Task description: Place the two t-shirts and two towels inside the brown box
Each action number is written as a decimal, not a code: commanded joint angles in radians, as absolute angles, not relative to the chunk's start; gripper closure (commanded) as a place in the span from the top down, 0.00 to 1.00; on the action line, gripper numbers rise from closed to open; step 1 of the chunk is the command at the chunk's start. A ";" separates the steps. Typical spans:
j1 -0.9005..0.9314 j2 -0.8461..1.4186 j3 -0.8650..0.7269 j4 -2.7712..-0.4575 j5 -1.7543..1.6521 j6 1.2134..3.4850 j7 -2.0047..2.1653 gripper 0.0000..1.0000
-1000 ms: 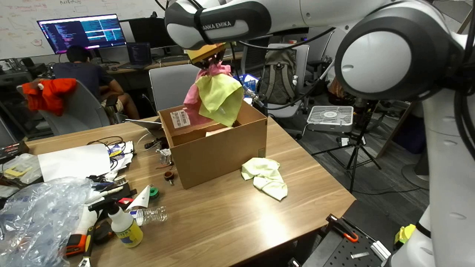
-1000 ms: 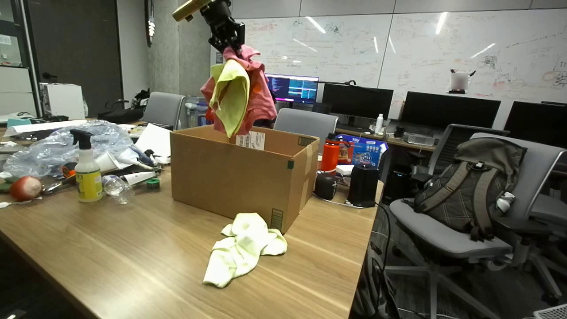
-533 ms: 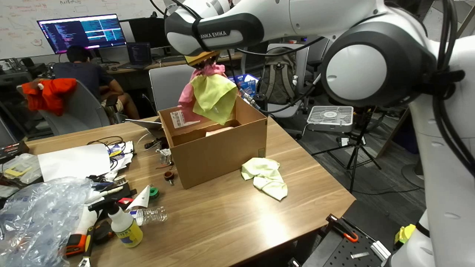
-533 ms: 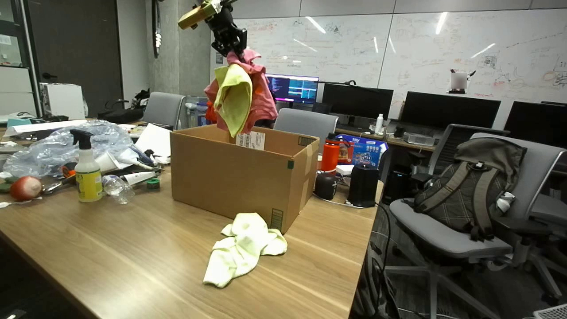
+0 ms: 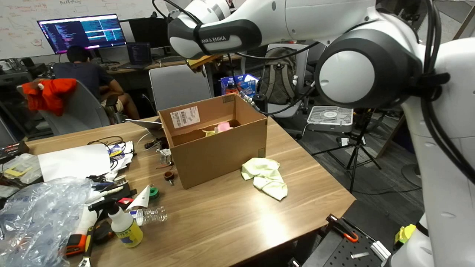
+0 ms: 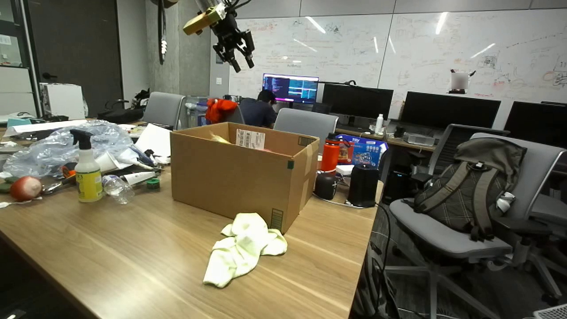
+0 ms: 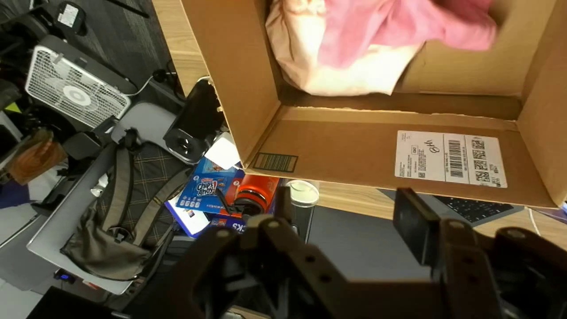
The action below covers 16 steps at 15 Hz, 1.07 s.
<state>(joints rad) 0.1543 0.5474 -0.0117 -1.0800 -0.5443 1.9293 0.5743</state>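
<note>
Toward the left, inside the brown box (image 5: 215, 163), a tip of the yellow-green towel (image 5: 210, 132) showed, and right of it the pink t-shirt (image 5: 223, 127); the wrist view put the peach t-shirt (image 7: 301, 71) under the pink. The claw (image 6: 244, 66) hung above the box, spread apart, with nothing in its grasp. Farther right, the pale towel (image 5: 264, 176) lay crumpled on the desk (image 5: 207, 222), just beside the box; whether they touched I could not tell. It looked soft, light and limp, hard to harm and unlikely to slip once pinched, though its loose end would probably dangle. The raised folds in its middle seemed the best hold, taken from above; its flat tail might escape the pinch, and the folds nearest the box risked a bump against its wall.
</note>
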 commanded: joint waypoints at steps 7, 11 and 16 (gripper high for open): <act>0.158 0.425 -0.009 -1.243 -0.542 1.826 0.614 1.00; 0.159 0.314 0.001 -1.396 -0.527 1.814 0.648 1.00; 0.166 0.180 -0.002 -1.589 -0.487 1.790 0.699 1.00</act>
<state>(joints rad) 0.1612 0.2975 -0.0009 -1.4370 -0.5205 1.7914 0.6616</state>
